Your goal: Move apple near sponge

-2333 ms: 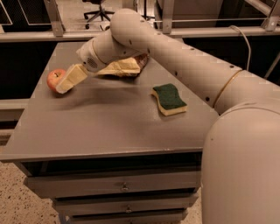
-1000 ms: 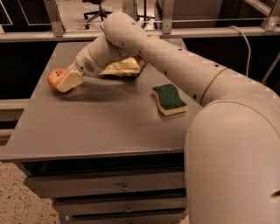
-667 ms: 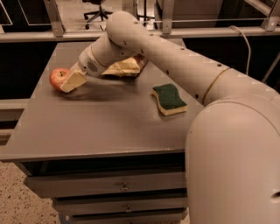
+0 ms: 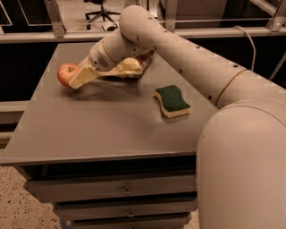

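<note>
The red apple with a yellowish patch is at the table's far left, held a little above the surface. My gripper is shut on it; one pale finger crosses its right side and the other is hidden behind it. The sponge, dark green over pale yellow, lies flat on the table right of centre, well apart from the apple. My arm reaches in from the right, above the table's back.
A brown-and-tan chip bag lies at the back of the grey table, partly under my arm. The table's left edge is close to the apple. Drawers sit below the table's front; an office chair stands far behind.
The gripper has closed in on the apple, and apple and gripper have shifted slightly up and to the right. The sponge and chip bag have not moved.
</note>
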Action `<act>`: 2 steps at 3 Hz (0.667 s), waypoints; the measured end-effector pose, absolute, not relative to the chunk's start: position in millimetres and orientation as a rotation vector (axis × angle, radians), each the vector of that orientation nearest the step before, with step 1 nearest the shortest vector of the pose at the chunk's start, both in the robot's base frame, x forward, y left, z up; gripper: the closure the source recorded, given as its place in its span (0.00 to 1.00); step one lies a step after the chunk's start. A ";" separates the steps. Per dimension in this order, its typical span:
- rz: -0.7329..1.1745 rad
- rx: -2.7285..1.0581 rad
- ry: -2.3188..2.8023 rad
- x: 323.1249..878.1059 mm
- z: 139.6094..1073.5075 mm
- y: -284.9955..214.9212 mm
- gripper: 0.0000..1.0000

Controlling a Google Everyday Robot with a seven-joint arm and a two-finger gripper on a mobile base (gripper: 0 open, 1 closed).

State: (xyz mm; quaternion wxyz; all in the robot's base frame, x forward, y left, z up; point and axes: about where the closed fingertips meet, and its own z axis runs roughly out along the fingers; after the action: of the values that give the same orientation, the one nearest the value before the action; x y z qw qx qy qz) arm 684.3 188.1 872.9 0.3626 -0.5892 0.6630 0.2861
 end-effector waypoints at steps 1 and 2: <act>0.691 -1.434 1.651 687.8 914.9 163.1 1.00; 0.686 -1.394 1.666 675.2 933.8 135.5 1.00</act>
State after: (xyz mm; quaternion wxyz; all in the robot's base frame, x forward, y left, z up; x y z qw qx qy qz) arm 675.2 135.5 933.8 0.4186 -0.5556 0.6643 0.2735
